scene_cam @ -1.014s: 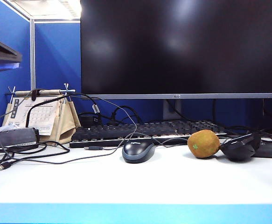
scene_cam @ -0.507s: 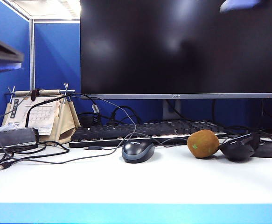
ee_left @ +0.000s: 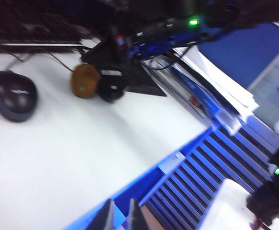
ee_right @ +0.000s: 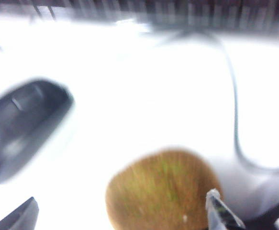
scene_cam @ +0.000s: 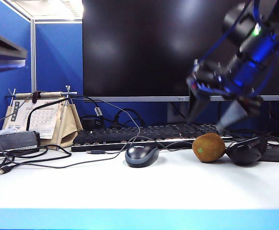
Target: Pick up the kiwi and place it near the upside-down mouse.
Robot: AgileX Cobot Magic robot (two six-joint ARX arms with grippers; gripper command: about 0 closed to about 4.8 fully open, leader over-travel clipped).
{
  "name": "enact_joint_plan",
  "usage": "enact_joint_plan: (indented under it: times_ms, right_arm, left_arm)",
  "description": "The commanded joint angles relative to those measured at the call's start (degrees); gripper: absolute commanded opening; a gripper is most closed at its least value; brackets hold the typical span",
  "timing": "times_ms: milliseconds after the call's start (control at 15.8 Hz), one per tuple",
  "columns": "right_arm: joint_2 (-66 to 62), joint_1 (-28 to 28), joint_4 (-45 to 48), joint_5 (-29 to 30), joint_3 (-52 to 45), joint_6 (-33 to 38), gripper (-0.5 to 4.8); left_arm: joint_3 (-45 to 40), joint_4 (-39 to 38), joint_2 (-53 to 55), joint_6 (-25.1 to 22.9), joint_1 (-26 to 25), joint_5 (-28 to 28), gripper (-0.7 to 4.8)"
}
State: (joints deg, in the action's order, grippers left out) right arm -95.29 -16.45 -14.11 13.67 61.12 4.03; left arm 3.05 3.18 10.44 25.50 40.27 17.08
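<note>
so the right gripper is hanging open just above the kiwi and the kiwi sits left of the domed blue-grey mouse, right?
Not quite. The right gripper does hang open just above the kiwi, but the kiwi sits to the right of the domed blue-grey mouse, between it and the upside-down mouse. The exterior view shows this.

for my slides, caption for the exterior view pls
Right gripper, jaws open, descending above the kiwi beside the upside-down mouse.

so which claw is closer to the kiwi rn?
Right. The right claw hangs open just above the kiwi, fingertips either side of it in the right wrist view. The left claw is far off, out past the table edge.
</note>
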Motion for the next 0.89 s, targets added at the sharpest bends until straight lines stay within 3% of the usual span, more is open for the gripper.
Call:
enact_joint_plan:
  times_ms: [63, 254, 444, 571, 888]
  right_arm:
    - [-0.2, -0.2, -0.4, 1.0, 0.5, 0.9, 4.79]
    - [-0.5, -0.2, 0.1, -2.1, 0.5, -0.3, 4.79]
    - [-2.7, 0.0, 0.7, -2.2, 0.5, -1.1, 4.79]
    - [-4.8, 0.0, 0.4, -2.1, 0.5, -1.1, 4.79]
    - [-7.5, -0.1, -0.2, -0.9, 0.5, -0.8, 4.79]
  left_arm:
    - [0.3, 0.5, 0.1, 0.1, 0.0, 0.4, 0.54]
    - [0.3, 0.5, 0.1, 0.4, 0.0, 1.7, 0.54]
    - [0.3, 0.5, 0.1, 1.7, 0.0, 2.6, 0.54]
    - [0.3, 0.3, 0.1, 5.1, 0.0, 3.3, 0.54]
    - [0.3, 0.3, 0.1, 5.0, 0.0, 4.8, 0.54]
